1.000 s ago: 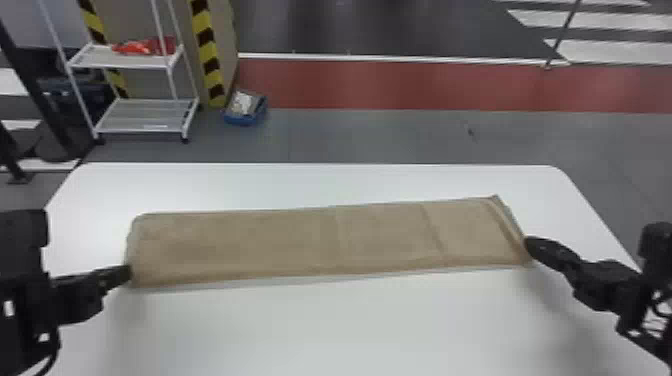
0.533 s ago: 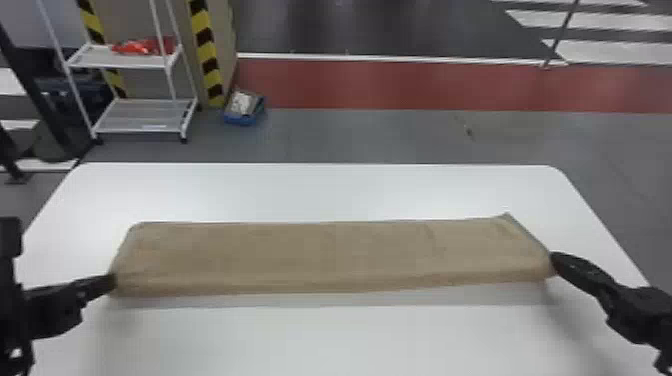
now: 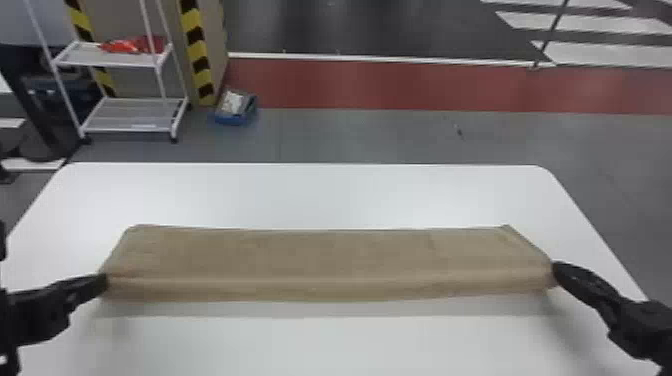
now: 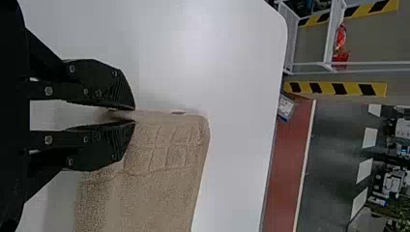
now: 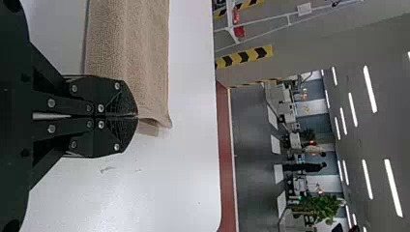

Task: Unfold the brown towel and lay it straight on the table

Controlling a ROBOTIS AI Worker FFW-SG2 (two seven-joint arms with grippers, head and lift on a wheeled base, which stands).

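My left gripper is at the left end of the brown towel, near its front corner. In the left wrist view, the left gripper is shut on the edge of the towel. At the towel's right end is my right gripper; in the right wrist view, the right gripper is shut on the towel's corner. The towel stretches between both as a wide strip, its front edge held above the table with a shadow beneath and its back part lower.
The white table extends behind and in front of the towel. Beyond it on the floor stand a white shelf rack at the back left and a blue box.
Both grippers have moved toward the robot and outward, drawing the towel's front edge with them. The towel now looks straighter and lies nearer the robot.
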